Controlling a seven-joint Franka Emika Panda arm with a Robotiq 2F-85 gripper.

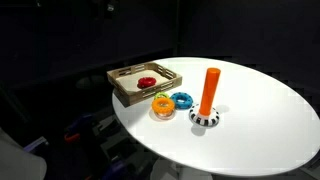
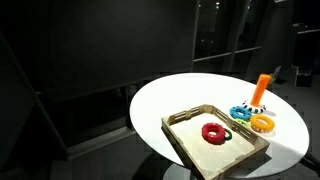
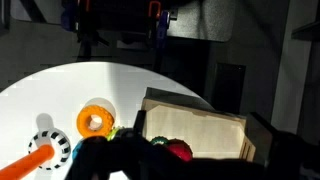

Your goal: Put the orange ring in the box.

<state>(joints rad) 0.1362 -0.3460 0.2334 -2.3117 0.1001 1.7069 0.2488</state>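
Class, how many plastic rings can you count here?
3 clearly: red ring in the box; orange ring and blue ring on the table beside it. A green sliver by the orange ring may be a fourth, mostly hidden.

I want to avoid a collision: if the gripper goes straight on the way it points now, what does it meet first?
Probably the white table between the orange ring and the box, judging by the wrist view. The gripper is only a dark shape there, so depth is unclear.
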